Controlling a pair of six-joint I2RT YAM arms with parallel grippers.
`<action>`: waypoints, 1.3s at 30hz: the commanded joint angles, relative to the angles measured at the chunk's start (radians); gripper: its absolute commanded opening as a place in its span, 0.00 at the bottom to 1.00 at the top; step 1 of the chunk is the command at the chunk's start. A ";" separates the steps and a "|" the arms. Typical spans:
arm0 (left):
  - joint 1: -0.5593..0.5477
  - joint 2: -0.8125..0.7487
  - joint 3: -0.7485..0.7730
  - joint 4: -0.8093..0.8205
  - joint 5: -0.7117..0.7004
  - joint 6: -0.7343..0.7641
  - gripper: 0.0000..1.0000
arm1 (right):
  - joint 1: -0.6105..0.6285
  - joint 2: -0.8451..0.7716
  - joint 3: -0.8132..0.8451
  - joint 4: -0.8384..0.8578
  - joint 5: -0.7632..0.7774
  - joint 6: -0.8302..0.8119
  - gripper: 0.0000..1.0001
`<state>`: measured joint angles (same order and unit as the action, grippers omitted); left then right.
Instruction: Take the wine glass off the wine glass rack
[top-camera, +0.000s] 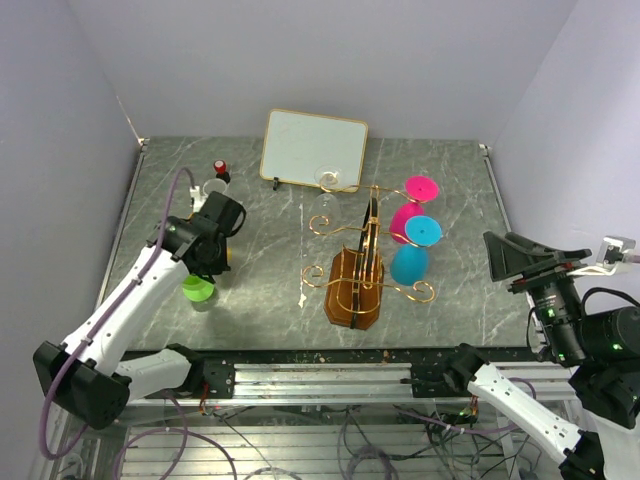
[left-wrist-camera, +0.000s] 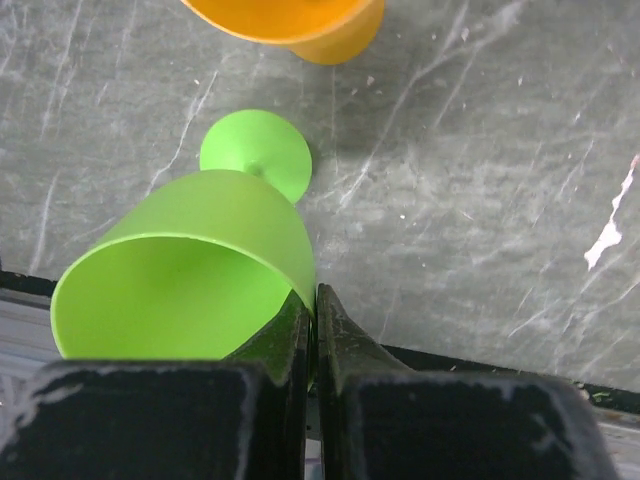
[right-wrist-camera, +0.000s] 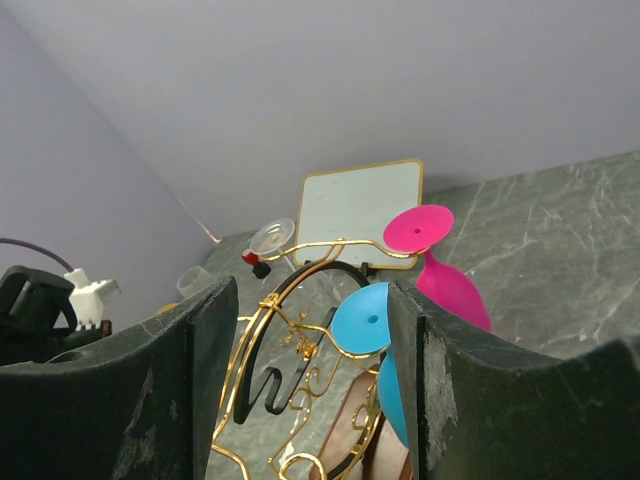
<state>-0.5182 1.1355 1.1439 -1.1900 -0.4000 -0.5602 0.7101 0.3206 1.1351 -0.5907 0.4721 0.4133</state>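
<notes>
The wine glass rack, a brown wooden violin-shaped stand with gold wire arms, stands mid-table. A pink wine glass, a blue wine glass and a clear wine glass hang upside down on its arms. My left gripper is far left of the rack, shut on the rim of a green wine glass whose foot is at the table. My right gripper is open and empty, right of the rack and raised; the rack, the blue glass and the pink glass show between its fingers.
A white framed board stands behind the rack. An orange glass stands just beyond the green one. A clear cup and a small red-topped object sit at the back left. Grey walls enclose the table.
</notes>
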 joint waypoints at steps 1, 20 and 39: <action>0.132 -0.012 -0.016 0.119 0.092 0.081 0.07 | 0.002 0.030 0.001 0.019 0.003 -0.011 0.61; 0.221 0.104 -0.062 0.186 0.217 0.117 0.07 | 0.003 -0.036 -0.048 0.014 0.031 0.066 0.61; 0.227 0.022 -0.044 0.166 0.178 0.102 0.61 | 0.002 0.064 -0.069 -0.008 -0.122 0.122 0.61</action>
<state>-0.3016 1.2171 1.0908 -1.0367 -0.1986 -0.4450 0.7097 0.3420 1.0527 -0.5735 0.4171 0.5194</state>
